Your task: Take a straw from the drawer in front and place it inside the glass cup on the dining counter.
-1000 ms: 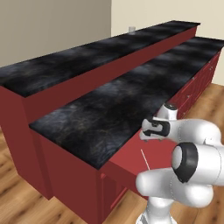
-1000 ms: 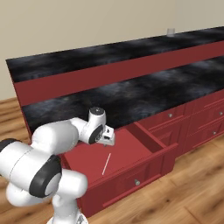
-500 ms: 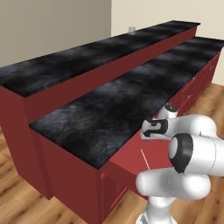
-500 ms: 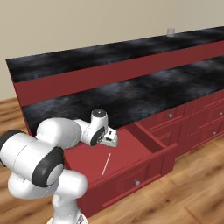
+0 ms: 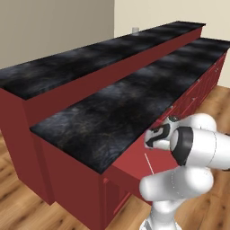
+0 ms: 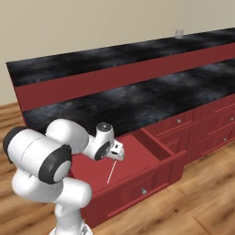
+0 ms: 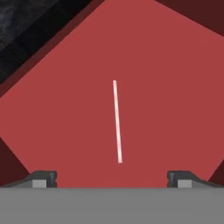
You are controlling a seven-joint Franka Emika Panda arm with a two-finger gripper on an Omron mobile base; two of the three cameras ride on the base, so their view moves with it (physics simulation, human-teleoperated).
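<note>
Your gripper [image 7: 112,178] hangs over the pulled-out drawer [image 6: 151,149] with its jaws spread wide and nothing between them. Straight ahead of the fingertips [image 7: 43,177], the straw [image 7: 117,121] lies flat on the drawer's red floor, lined up midway between them and apart from both. Far off beyond the gripper, the glass cup [image 6: 179,33] stands on the dining counter [image 6: 92,59], well away from the drawer and the straw

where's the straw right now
The straw lies flat on the floor of the open drawer, below the open pincer in the right base view.
</note>
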